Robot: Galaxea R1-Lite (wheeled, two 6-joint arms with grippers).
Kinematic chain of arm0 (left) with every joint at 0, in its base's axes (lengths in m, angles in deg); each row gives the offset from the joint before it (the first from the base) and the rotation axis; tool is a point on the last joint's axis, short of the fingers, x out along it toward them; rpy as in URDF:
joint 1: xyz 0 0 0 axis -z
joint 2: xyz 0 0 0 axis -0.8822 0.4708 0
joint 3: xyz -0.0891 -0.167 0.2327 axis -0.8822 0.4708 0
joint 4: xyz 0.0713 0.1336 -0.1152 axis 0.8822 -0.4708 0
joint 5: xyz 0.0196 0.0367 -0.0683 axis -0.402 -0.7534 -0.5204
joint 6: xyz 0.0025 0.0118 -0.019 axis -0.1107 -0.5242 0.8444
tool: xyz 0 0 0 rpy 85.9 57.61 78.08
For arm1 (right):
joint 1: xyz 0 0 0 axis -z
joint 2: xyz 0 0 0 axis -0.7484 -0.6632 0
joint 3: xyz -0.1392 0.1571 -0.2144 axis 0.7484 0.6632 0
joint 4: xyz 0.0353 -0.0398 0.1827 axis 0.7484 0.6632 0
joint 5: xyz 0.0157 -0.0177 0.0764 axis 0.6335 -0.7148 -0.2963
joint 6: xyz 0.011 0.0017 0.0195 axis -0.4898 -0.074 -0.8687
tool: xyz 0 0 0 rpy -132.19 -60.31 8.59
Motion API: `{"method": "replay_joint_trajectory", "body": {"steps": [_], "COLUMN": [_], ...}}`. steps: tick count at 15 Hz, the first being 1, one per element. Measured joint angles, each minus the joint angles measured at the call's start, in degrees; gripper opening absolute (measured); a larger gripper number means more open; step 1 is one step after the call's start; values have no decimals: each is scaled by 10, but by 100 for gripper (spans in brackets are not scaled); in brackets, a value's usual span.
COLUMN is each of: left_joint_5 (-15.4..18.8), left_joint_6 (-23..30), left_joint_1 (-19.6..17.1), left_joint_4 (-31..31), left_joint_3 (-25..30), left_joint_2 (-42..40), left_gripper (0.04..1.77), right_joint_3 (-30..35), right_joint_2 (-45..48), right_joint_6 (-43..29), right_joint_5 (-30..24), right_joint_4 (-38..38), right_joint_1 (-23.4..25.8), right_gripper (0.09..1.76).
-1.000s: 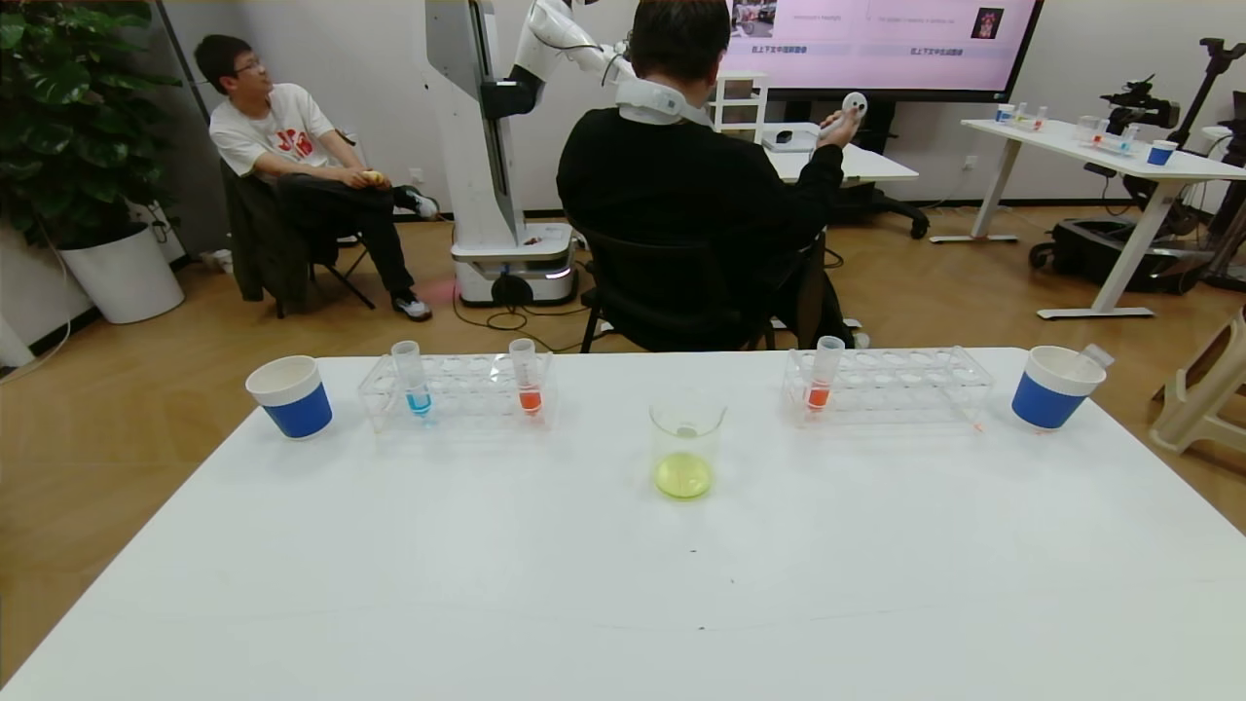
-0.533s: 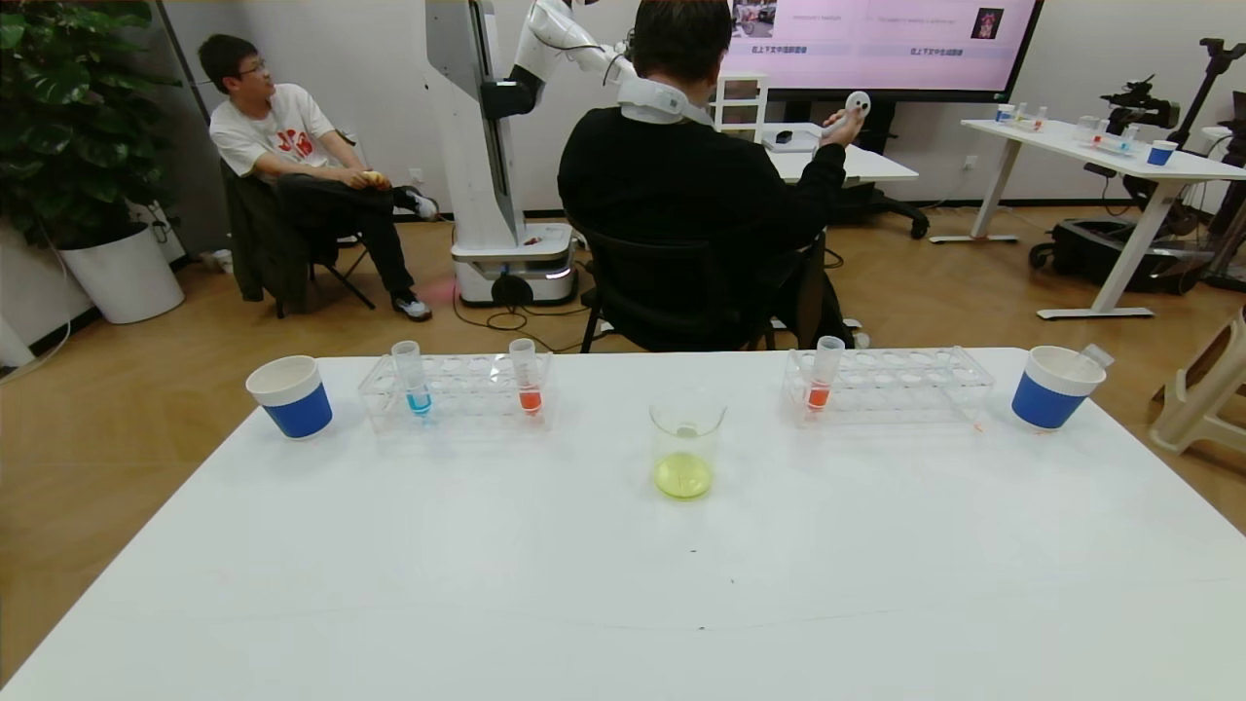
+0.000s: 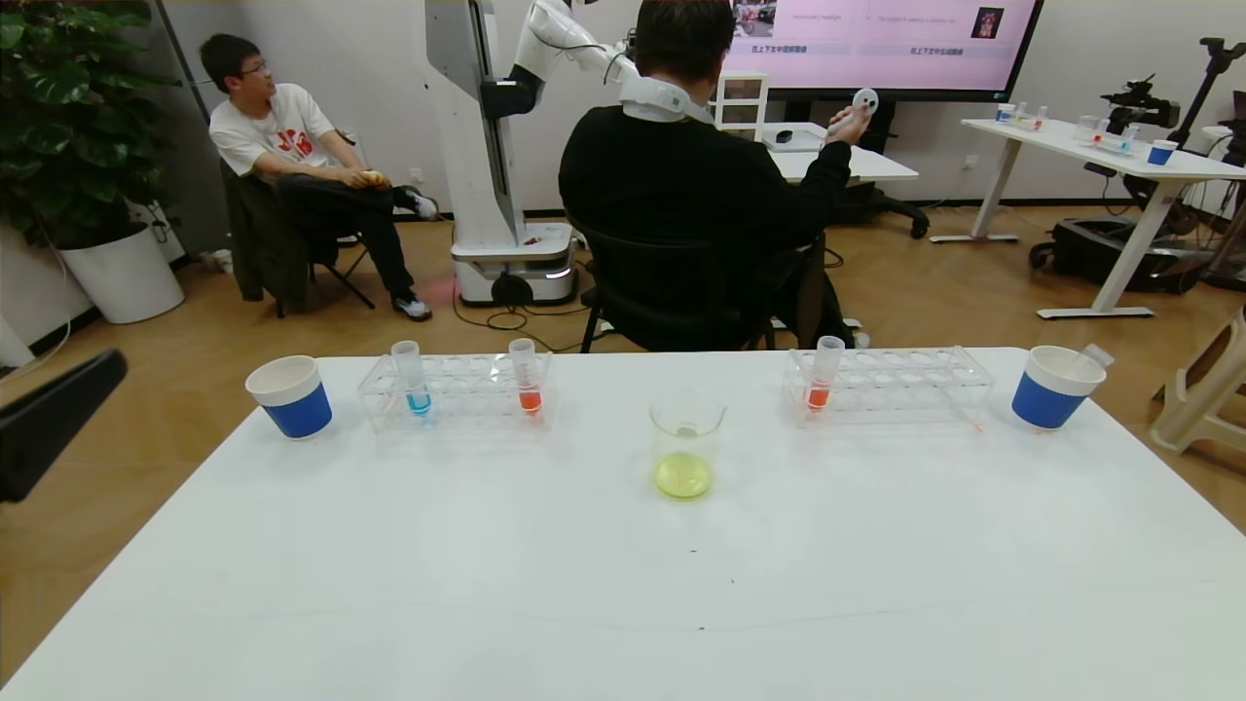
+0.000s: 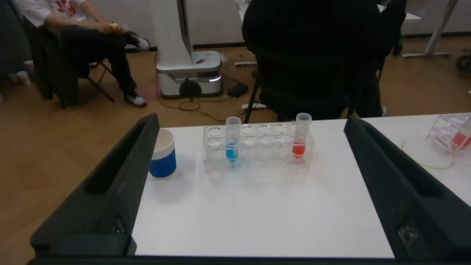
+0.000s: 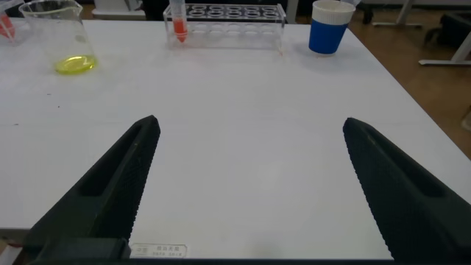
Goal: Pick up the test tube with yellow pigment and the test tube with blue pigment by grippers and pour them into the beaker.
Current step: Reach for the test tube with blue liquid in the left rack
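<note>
We count 3 tubes: 1 test tube with blue pigment [image 3: 413, 377] and 1 orange tube [image 3: 526, 376] in the far-left rack [image 3: 458, 390], 1 orange tube [image 3: 824, 373] in the far-right rack [image 3: 888, 384]. 2 paper cups [image 3: 289, 395] at the far corners. 1 beaker [image 3: 685, 445] holds yellow liquid. Left gripper [image 4: 250, 184] and right gripper [image 5: 250, 184] both spread wide, holding nothing.

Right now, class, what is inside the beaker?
The beaker holds a shallow pool of yellow liquid at its bottom. The rest looks empty; nothing covers it.
</note>
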Motion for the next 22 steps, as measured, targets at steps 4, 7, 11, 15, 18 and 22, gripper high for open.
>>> {"method": "replay_joint_trajectory", "body": {"steps": [4,7,11,15,18,22], "left_joint_5": [-4,-11,-22,-24,-26,-27], "left_joint_6": [0,3,4,4,6,6], "left_joint_1": [0,1,0,-1,2,2], "left_joint_4": [184,295,434,525,564,566], "left_joint_3": [-20,-38,-49,-57,-68,-88], "left_joint_2": [210,350,500,615,680,717], "left_gripper": [175,175,175,175,175,175], "right_joint_3": [0,0,0,0,0,0], "right_joint_2": [0,0,0,0,0,0], "right_joint_6": [0,0,0,0,0,0], "right_joint_5": [0,0,0,0,0,0], "right_joint_4": [0,0,0,0,0,0], "right_joint_1": [0,0,0,0,0,0], "right_gripper": [174,174,174,174,174,174]}}
